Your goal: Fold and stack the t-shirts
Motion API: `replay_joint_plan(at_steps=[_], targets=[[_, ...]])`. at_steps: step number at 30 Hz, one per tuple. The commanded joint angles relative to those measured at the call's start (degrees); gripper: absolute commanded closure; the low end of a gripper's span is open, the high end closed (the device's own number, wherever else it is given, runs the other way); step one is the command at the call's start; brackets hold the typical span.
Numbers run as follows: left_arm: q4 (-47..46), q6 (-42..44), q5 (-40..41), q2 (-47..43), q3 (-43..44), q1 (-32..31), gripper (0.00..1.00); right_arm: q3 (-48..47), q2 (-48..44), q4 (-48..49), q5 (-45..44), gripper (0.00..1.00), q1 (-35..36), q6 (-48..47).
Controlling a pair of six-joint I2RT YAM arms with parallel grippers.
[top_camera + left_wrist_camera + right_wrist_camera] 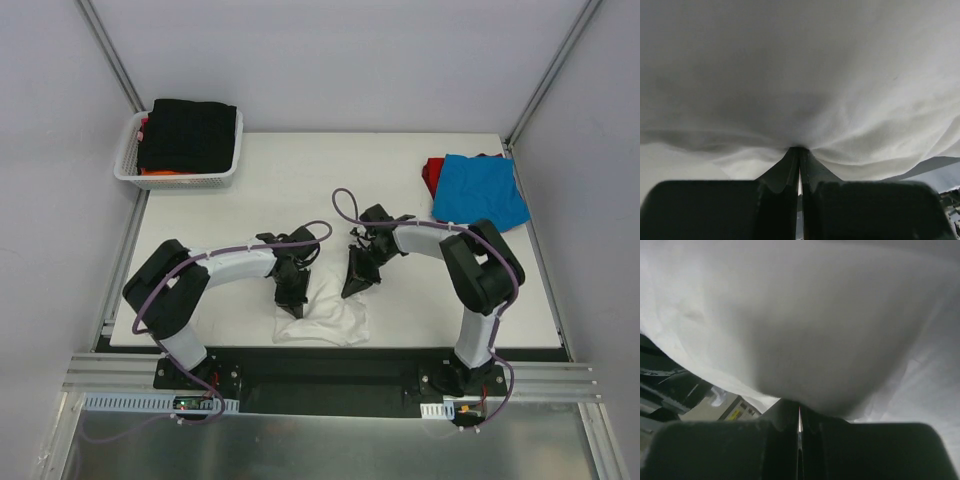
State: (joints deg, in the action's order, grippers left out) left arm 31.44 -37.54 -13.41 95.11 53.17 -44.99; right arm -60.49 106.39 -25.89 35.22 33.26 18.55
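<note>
1. Firmly, the left gripper (pixel 799 152) pinches the crumpled white cotton t-shirt (pixel 325 322), jaws together on the cloth.
2. Likewise, the right gripper (pixel 799 410) clamps that shirt, which lies at the white table's (pixel 300 180) near edge.
3. Far right, a folded bright blue t-shirt (pixel 485 190) overlaps a red t-shirt (pixel 431 175).

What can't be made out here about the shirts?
- White t-shirt: both wrist views show only blurred cloth at the left gripper and right gripper. From above, the arms cover its far part, so its outline is unclear.
- Red t-shirt: mostly under the blue t-shirt in the top view.
- Basket: the black t-shirt hides what lies below it. Only an orange edge shows.
</note>
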Motion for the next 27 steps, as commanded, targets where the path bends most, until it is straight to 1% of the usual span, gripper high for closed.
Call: replay_joint_plan(at_steps=[1, 3, 4, 7, 8, 9, 13, 16, 17, 21, 23, 27], targets=[[-11.31, -1.93, -1.27, 6.57, -0.7, 0.6, 1.0, -1.99, 3.73, 8.31, 3.1, 0.99, 0.06, 1.41], [-12.1, -0.79, -1.27, 9.72, 1.49, 2.35, 1.0, -3.66, 6.8, 8.31, 3.36, 0.99, -0.21, 0.53], [-12.11, -0.35, -1.44, 10.79, 2.63, 4.71, 1.0, -4.89, 8.12, 8.31, 3.71, 0.99, -0.9, 0.35], [-12.11, 0.97, -2.14, 16.5, 8.52, 8.94, 1.0, -9.99, 12.25, 8.31, 4.59, 0.99, -2.75, 0.0], [-12.02, 1.76, -2.15, 18.08, 12.01, 11.31, 1.0, -12.7, 13.13, 8.31, 4.77, 0.99, -3.28, -0.17], [-11.93, 2.29, -2.06, 21.05, 13.79, 12.29, 1.0, -14.03, 14.88, 8.4, 4.85, 0.99, -3.81, -0.26], [-8.87, 5.01, -2.14, 26.87, 22.14, 16.16, 1.0, -19.92, 18.41, 7.0, 5.73, 0.99, -8.54, -1.75], [-7.02, 9.22, -0.57, 27.41, 25.74, 16.34, 1.0, -23.96, 19.82, 3.66, 5.04, 0.99, -11.54, -4.82], [-4.22, 10.11, -0.22, 27.93, 26.45, 16.95, 1.0, -24.93, 20.08, 2.52, 4.86, 0.99, -12.16, -5.62], [-1.48, 12.31, -0.57, 26.53, 26.64, 18.18, 1.0, -29.24, 21.05, -1.17, 4.77, 0.99, -14.97, -7.82], [-0.16, 13.63, 0.4, 25.48, 27.08, 18.45, 1.0, -29.69, 21.05, -1.79, 4.59, 0.99, -15.32, -8.35], [3.09, 14.6, 1.98, 25.47, 29.36, 20.9, 1.0, -29.6, 21.14, -1.97, 4.5, 0.99, -16.29, -8.26]])
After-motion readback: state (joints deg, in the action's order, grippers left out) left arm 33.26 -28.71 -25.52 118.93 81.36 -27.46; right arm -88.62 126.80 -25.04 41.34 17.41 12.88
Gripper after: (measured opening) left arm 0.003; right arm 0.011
